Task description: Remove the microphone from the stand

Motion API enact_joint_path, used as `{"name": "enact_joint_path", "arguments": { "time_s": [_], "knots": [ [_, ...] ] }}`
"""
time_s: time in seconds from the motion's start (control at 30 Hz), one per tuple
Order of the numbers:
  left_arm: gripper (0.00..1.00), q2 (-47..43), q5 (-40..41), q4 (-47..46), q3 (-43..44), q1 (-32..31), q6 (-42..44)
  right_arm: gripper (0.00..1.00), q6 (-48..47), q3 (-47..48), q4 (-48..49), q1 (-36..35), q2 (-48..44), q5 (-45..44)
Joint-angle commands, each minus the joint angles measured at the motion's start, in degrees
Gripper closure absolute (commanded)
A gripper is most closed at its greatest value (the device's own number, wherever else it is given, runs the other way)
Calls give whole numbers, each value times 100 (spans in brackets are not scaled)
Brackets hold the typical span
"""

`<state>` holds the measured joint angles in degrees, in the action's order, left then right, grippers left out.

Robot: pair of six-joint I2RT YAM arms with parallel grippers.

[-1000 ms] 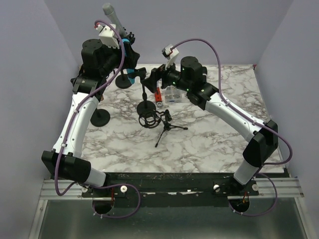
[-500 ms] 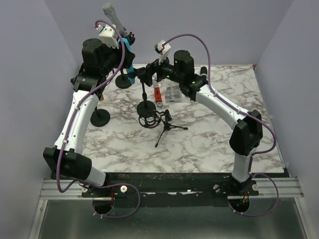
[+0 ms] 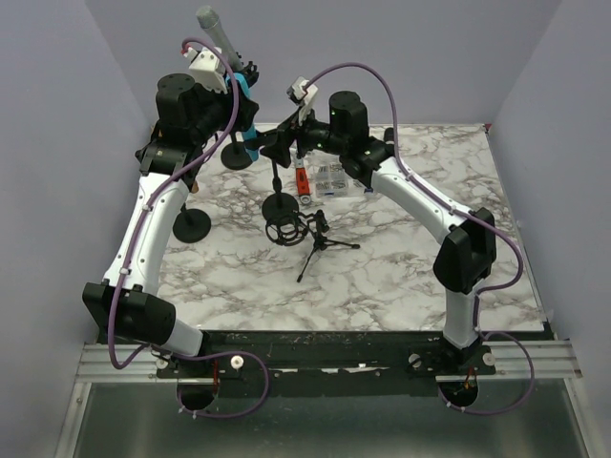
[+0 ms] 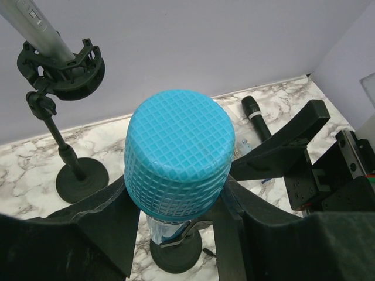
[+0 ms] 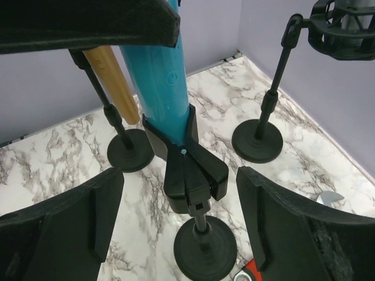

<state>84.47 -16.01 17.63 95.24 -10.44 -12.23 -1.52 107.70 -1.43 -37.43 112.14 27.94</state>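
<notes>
Microphone stands near upright, head up, left hand clamped on it, right hand open astride its clip.

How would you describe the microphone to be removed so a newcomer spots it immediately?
On the marble table, find the black stands clustered at the back left. The blue microphone sits in a clip stand. Only it has a blue gridded head; neighbours are grey, tan or black.

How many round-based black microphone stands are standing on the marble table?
3: centre stand clipping the blue mesh-headed microphone; back stand with the grey microphone; left stand. The arms may hide more.
</notes>
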Motion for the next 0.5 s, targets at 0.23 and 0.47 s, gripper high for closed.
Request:
{"name": "enact_joint_path", "arguments": {
  "time_s": [0.23,0.47],
  "knots": [
    [100,-118,-224,7,75,107,-141,38,-32,547,-433,54,439,275],
    [100,-170,-262,14,59,127,-153,99,-116,514,-371,58,410,41]
  ]
}}
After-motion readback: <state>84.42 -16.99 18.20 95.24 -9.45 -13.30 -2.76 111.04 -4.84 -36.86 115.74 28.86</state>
